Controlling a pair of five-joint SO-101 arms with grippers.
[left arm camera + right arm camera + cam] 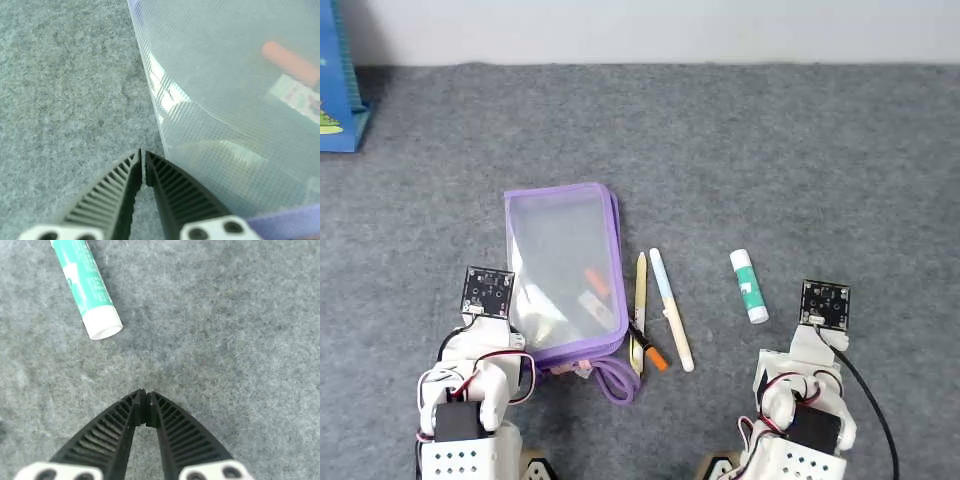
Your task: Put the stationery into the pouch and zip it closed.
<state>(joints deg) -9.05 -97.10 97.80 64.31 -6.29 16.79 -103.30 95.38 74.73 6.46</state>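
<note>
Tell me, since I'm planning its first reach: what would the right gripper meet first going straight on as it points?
Likely only the grey mat: the right gripper, fingers shut, aims past the glue stick, which lies beside its line, not on it. Depth is unclear.

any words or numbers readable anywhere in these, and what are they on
No text can be read in full.
On the glue stick: white marks on the green label, too blurred to read.
On the white item inside the pouch: dark print, too blurred to read.
On the blue object at the table's far corner: a green shape, no legible words.
</note>
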